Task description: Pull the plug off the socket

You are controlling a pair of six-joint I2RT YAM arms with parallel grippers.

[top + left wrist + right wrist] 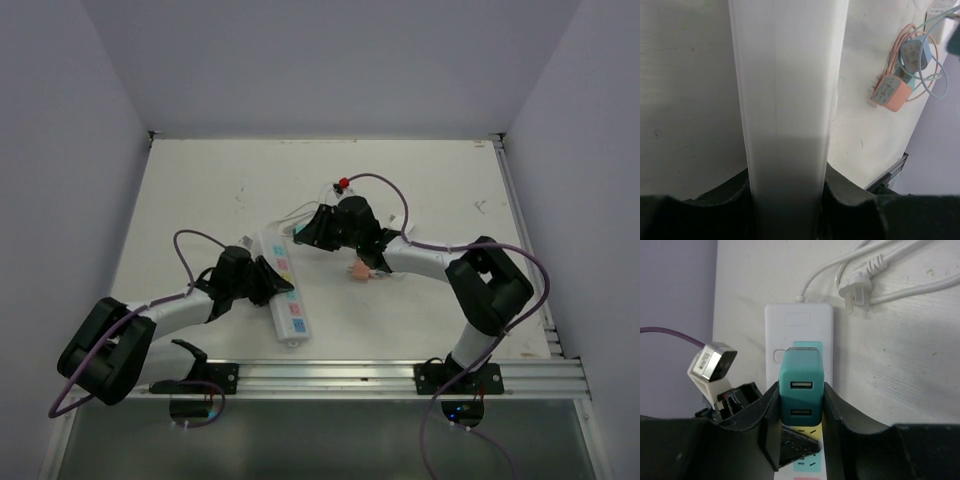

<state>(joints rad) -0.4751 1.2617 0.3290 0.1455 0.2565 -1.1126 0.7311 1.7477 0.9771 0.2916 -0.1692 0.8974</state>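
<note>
The socket (284,290), a long white plastic strip with small teal, pink and blue squares on top, lies on the white desk (200,180). It is near the middle, a bit toward the left edge, and one end points at the near edge. Its thin white cord (840,265) curls away from the far end.

The left tool (270,283) is squeezed narrow on the long sides of the socket, about halfway along. It holds the socket down on the desk. In the left wrist view the white strip sits tight between the black fingers (840,200).

The right tool (800,407) is at the far end of the socket. It is closed on the plug (800,385), a chunky teal plastic block with two small slots in its face. One finger presses on each side.

So the grabbing and the pulling are both done. The plug is out of the socket, held up in the air. I think the right tool has only to carry the plug away and let go.

A pink charger (889,93) and a grey-blue charger (914,52) lie on the desk, apart from the socket.
</note>
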